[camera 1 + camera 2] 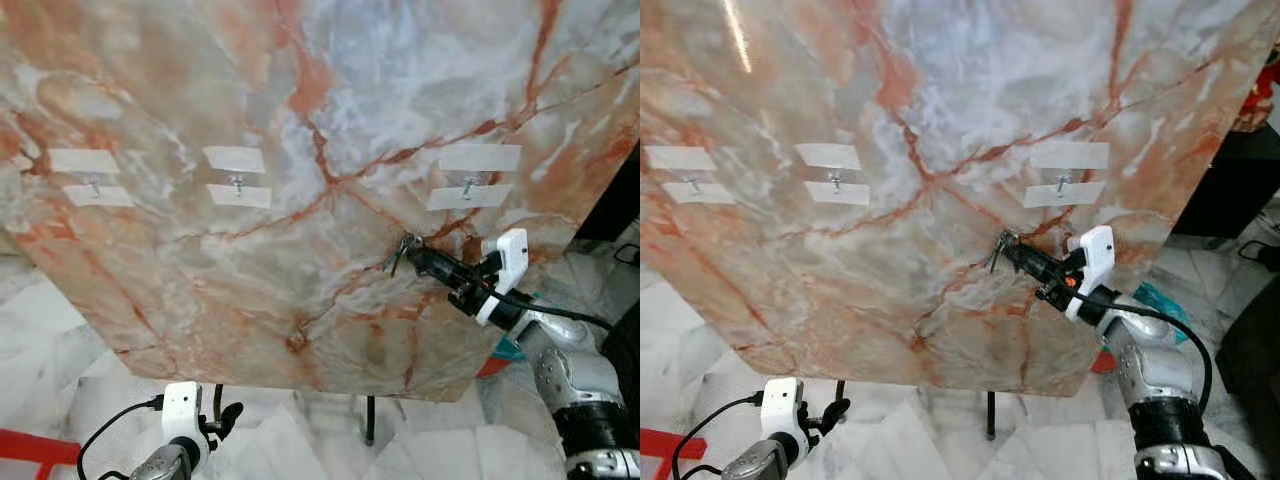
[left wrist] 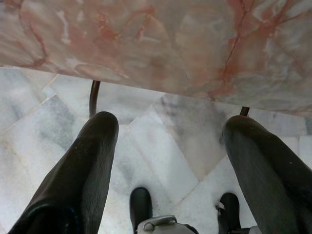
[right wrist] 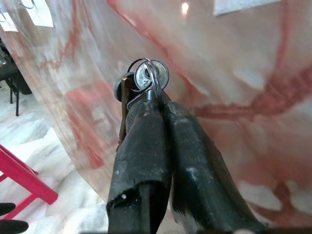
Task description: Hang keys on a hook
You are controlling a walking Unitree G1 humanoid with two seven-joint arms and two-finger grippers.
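Keys (image 3: 146, 80) sit pinched at the tips of the right gripper (image 1: 412, 252), whose fingers are closed tight on the keys so the ring stands free ahead of them, ready to slip over a peg. In the left eye view that gripper is right of centre, against the marble panel (image 1: 300, 120), just below the rightmost hook (image 1: 467, 186). Two more hooks (image 1: 237, 183) lie further left. The left gripper (image 2: 168, 170) hangs low at the bottom left, fingers spread wide, holding nothing.

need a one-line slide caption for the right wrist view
Right gripper shut on a ring of keys, held up close to the marble panel.
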